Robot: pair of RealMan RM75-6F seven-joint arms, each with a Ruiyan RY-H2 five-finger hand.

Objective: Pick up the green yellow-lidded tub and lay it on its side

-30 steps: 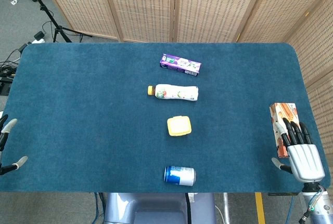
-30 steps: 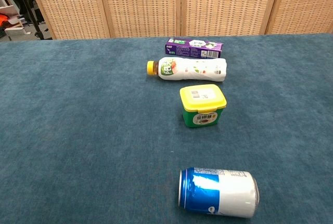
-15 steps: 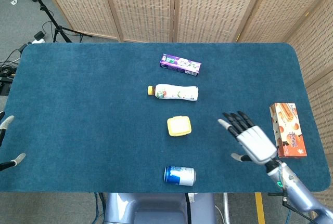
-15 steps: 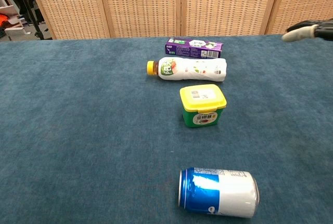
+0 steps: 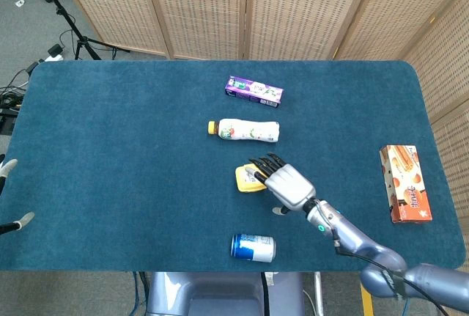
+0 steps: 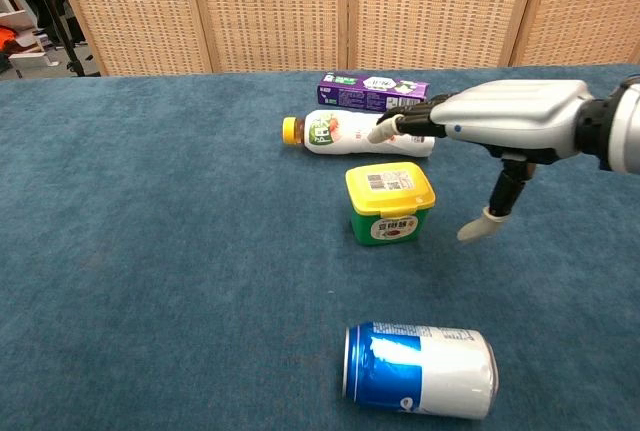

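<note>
- One green yellow-lidded tub (image 6: 390, 205) stands upright at the centre of the blue table (image 5: 110, 147), its lid up and its label toward the chest camera.
- Above it, the right hand (image 5: 284, 182) hovers palm down, fingers spread and extended over the lid, thumb hanging toward the cloth to the right of the tub; it holds nothing, and in the chest view (image 6: 500, 116) a gap shows between fingers and lid.
- Just beyond the tub, toward the upper middle of the frame, a white bottle with a yellow cap (image 5: 244, 130) lies on its side, cap pointing left.
- Farther back still, a purple carton (image 5: 253, 91) lies flat, near the bottle but apart from it.
- Nearer the lower edge, a blue and white can (image 5: 253, 247) lies on its side, directly below the tub in the head view and well clear of it.
- At the right edge of the table, an orange snack box (image 5: 405, 182) lies flat, well away from the row of items.
- At the far left edge of the head view, only fingertips of the left hand (image 5: 9, 193) show, apart from one another and holding nothing.
- Behind the table, wicker screens (image 5: 242, 8) fill the top of the frame.
</note>
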